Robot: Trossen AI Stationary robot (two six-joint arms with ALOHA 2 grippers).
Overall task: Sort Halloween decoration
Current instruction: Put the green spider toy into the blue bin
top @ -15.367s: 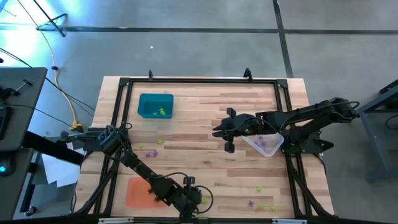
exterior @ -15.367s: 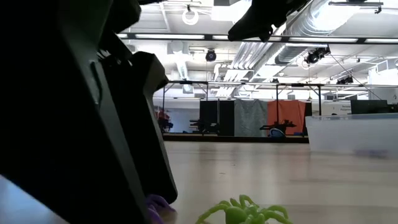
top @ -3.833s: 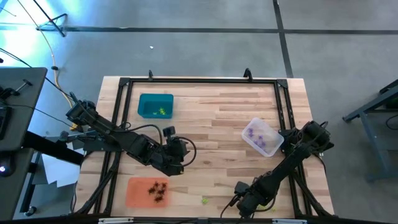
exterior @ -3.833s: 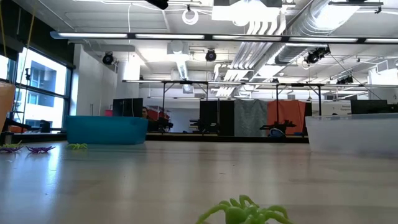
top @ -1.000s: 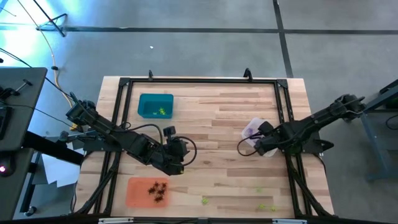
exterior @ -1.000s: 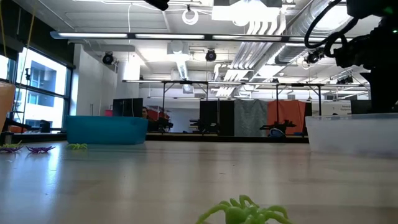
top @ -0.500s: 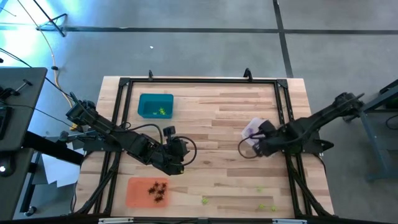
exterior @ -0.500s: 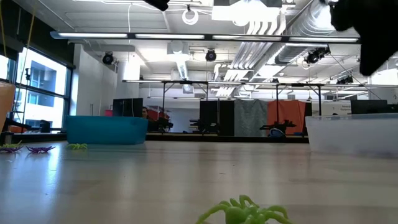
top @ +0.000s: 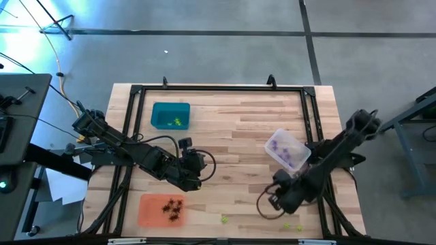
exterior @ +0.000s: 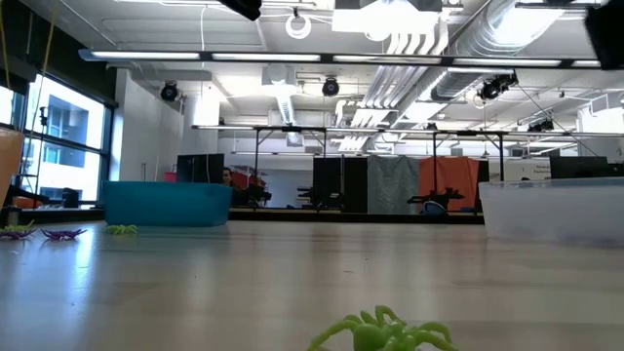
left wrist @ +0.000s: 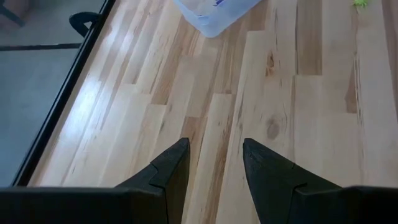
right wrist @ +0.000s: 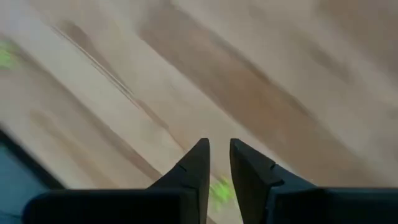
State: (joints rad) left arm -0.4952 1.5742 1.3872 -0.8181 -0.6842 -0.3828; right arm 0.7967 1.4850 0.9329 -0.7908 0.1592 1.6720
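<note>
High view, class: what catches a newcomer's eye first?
Three coloured trays on pale wood: the teal tray far left, the orange tray with black spiders near the front edge, the clear tray with purple ones at right. The right claw hangs over the front edge's yellow-green spiders.

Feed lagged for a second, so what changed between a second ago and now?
The right gripper swung from over the clear tray down toward the table's near edge, over loose green spiders, holding nothing. The left gripper, the trays and the sorted pieces stayed put.
</note>
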